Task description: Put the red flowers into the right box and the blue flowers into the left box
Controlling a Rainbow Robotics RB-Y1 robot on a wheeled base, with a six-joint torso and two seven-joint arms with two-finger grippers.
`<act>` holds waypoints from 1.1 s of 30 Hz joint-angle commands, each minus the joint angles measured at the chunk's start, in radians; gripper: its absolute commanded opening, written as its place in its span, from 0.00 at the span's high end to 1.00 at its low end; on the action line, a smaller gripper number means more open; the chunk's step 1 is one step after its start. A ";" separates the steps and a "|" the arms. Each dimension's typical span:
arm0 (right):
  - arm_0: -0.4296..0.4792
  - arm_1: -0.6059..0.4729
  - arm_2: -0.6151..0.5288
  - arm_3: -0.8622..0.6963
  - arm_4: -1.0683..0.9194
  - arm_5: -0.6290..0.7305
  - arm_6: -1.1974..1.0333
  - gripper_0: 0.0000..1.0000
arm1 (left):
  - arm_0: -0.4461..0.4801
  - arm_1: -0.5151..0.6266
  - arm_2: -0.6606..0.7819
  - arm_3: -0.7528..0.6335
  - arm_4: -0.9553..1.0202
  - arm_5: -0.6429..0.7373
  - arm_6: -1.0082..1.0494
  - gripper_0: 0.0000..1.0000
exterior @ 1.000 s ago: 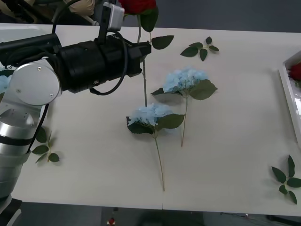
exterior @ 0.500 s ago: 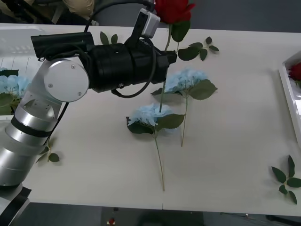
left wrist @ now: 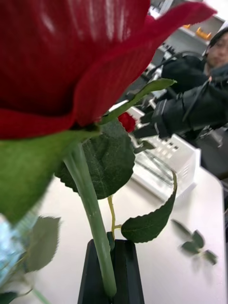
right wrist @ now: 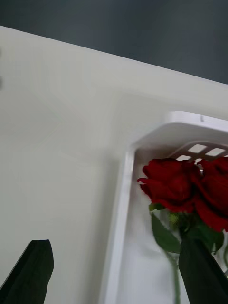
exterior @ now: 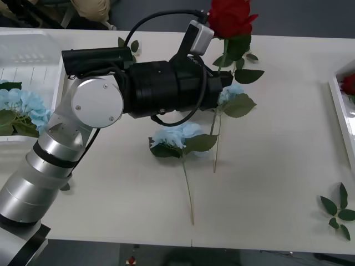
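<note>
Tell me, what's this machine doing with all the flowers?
It is sorting fake flowers into bins. The left gripper is shut on a red rose by its stem, holding it upright above the table. Two blue flowers lie on the table beneath that arm, waiting. The left box already holds blue blooms. The right gripper hangs open over the right box, which holds red roses.

right box (exterior: 345, 111) cut by frame edge, one blue flower (exterior: 239, 100) half hidden behind left arm
</note>
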 commanded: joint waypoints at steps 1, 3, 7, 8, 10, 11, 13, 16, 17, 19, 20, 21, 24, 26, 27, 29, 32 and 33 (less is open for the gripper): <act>0.114 -0.045 -0.079 -0.132 -0.167 -0.004 0.091 0.23 | -0.059 -0.020 0.011 -0.015 0.063 -0.018 -0.058 1.00; 0.164 -0.045 -0.104 -0.169 -0.241 -0.024 0.148 0.23 | -0.059 -0.020 0.008 -0.015 0.094 -0.032 -0.058 1.00; 0.263 -0.044 -0.145 -0.214 -0.485 -0.057 0.284 0.23 | -0.059 -0.023 0.006 -0.015 0.131 -0.047 -0.058 1.00; 0.280 -0.044 -0.151 -0.218 -0.546 -0.063 0.327 0.23 | -0.059 -0.025 0.008 -0.015 0.132 -0.050 -0.058 1.00; 0.303 -0.041 -0.153 -0.220 -0.632 -0.067 0.392 0.23 | -0.059 -0.023 0.006 -0.015 0.138 -0.054 -0.058 1.00; 0.313 -0.041 -0.153 -0.220 -0.683 -0.069 0.435 0.23 | -0.059 -0.025 0.006 -0.015 0.140 -0.054 -0.057 1.00; 0.329 -0.033 -0.153 -0.220 -0.760 -0.069 0.493 0.23 | -0.059 -0.025 0.006 -0.013 0.144 -0.058 -0.057 1.00; 0.349 -0.012 -0.153 -0.220 -0.853 -0.067 0.597 0.22 | -0.059 -0.023 0.005 -0.007 0.160 -0.070 -0.055 1.00; 0.355 -0.002 -0.151 -0.220 -0.892 -0.067 0.643 0.23 | -0.059 -0.025 0.000 -0.004 0.163 -0.078 -0.057 1.00; 0.364 0.014 -0.142 -0.220 -0.948 -0.066 0.705 0.22 | -0.057 -0.023 -0.014 0.004 0.178 -0.107 -0.055 1.00; 0.367 0.027 -0.138 -0.220 -0.979 -0.058 0.738 0.22 | -0.059 -0.023 -0.027 0.016 0.198 -0.138 -0.055 1.00; 0.368 0.033 -0.136 -0.220 -0.990 -0.053 0.755 0.23 | -0.059 -0.023 -0.035 0.021 0.212 -0.156 -0.055 1.00; 0.375 0.074 -0.131 -0.220 -1.036 -0.026 0.775 0.23 | -0.059 -0.023 -0.035 0.021 0.212 -0.156 -0.055 1.00; 0.378 0.105 -0.131 -0.220 -1.056 0.003 0.775 0.22 | -0.059 -0.023 -0.035 0.021 0.212 -0.156 -0.055 1.00; 0.378 0.113 -0.131 -0.220 -1.060 0.013 0.775 0.23 | -0.059 -0.023 -0.035 0.021 0.212 -0.156 -0.055 1.00; 0.381 0.146 -0.130 -0.220 -1.071 0.046 0.775 0.22 | -0.059 -0.023 -0.035 0.021 0.212 -0.156 -0.055 1.00; 0.381 0.188 -0.124 -0.220 -1.085 0.097 0.775 0.23 | -0.059 -0.023 -0.035 0.021 0.212 -0.156 -0.055 1.00; 0.381 0.195 -0.122 -0.220 -1.088 0.103 0.775 0.23 | -0.059 -0.023 -0.035 0.021 0.212 -0.156 -0.055 1.00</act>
